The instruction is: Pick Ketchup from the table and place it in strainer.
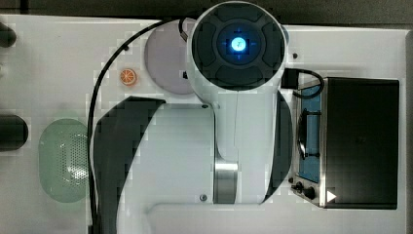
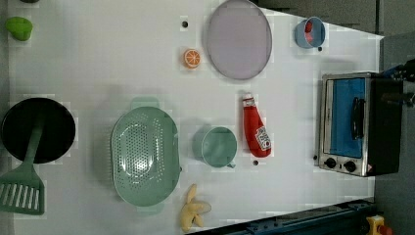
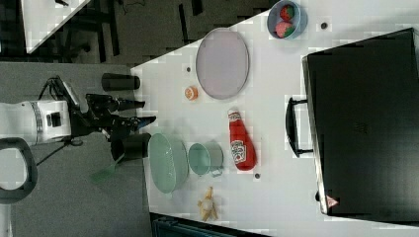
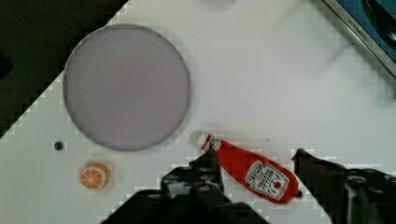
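The ketchup (image 4: 254, 170) lies flat, light and smooth; we judge its middle the best hold. Our gripper (image 4: 256, 158) hangs above it, fingers spread, holding nothing.

Grey plate (image 2: 238, 39) beside orange slice (image 2: 192, 58); toaster oven (image 2: 353, 123) at left view's right; banana (image 2: 193, 211) near table (image 2: 98, 63) edge.
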`<state>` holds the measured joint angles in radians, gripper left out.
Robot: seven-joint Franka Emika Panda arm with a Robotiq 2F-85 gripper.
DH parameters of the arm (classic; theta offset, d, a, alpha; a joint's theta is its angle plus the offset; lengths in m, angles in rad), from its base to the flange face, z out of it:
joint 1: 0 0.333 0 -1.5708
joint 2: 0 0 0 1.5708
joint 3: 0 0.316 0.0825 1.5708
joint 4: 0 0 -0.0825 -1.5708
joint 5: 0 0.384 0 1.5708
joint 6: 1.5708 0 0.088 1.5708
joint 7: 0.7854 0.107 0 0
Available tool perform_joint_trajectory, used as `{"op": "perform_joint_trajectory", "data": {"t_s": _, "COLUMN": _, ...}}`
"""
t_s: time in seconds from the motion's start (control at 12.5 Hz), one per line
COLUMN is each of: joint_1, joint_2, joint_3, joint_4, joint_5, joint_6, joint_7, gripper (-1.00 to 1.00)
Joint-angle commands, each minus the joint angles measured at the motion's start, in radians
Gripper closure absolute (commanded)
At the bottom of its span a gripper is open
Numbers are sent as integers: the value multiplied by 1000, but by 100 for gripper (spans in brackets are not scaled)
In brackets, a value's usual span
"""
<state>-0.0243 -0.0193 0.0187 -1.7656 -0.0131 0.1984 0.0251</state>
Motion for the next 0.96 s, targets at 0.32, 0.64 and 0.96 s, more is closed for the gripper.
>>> {"op": "perform_joint_trajectory", "data": {"t_s": 0.32, "joint_1": -95, "joint_2": -136, "joint_3": 60, "joint_4": -159, "joint_5": 42, "joint_6": -100, "joint_7": -30, "gripper": -100}}
{"op": "perform_joint_trajectory", "data": {"t_s": 0.64, "joint_1": -87, "joint_2": -119, "joint_3": 89, "joint_4": -292, "joint_5": 42, "joint_6": -11, "joint_7": -224, "gripper": -100}}
{"op": "perform_joint_trajectory", "data": {"t_s": 0.96, "joint_1": -86, "joint_2": -100, "joint_3": 130, "joint_4": -438, "joint_5": 42, "joint_6": 158, "joint_7": -540, "gripper": -100}}
